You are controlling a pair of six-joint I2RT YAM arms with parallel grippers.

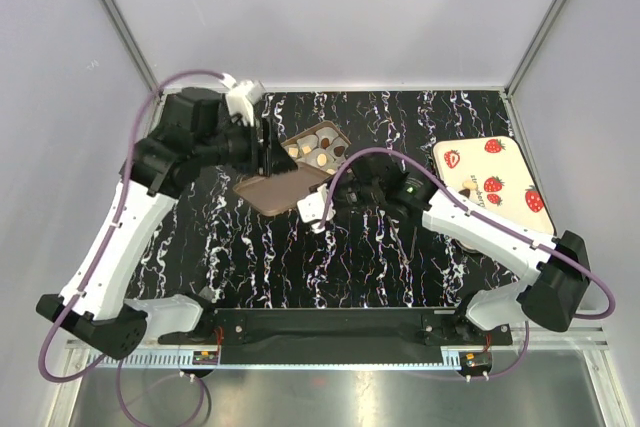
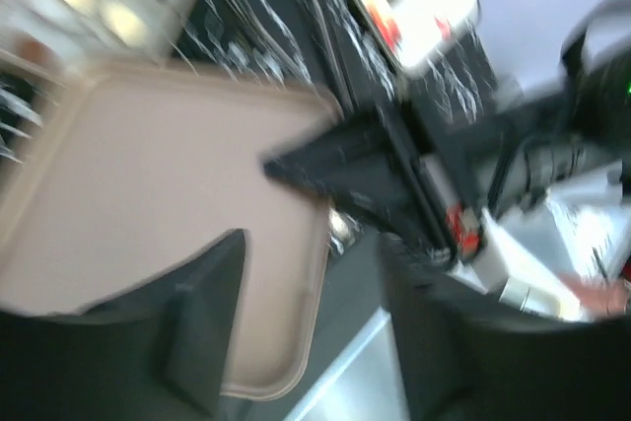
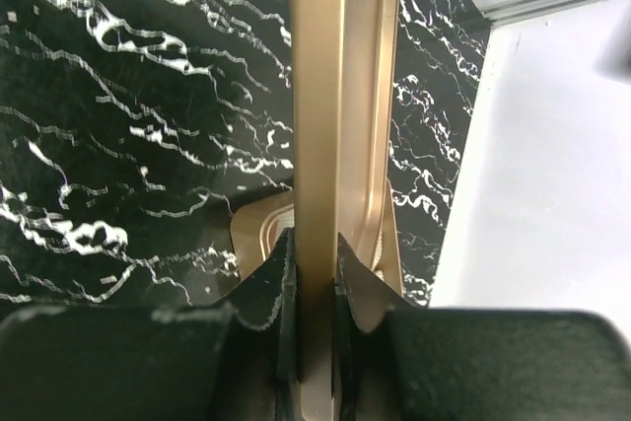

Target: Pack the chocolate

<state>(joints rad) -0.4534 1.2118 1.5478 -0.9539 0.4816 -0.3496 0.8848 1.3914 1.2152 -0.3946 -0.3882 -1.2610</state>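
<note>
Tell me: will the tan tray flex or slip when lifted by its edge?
Probably stiff: the tan tray edge runs straight out of the right gripper. Likely light, since it looks thin-walled. Its glossy surface may slip in that narrow edge pinch.

The counter [image 1: 400,257] is showing black with white marble veining. The chocolate [image 1: 322,147] is presenting dark brown, tan and pale. The tray [image 1: 272,194] is reading bronze-brown. The flat box [image 1: 515,167] is showing cream with red strawberry prints.
</note>
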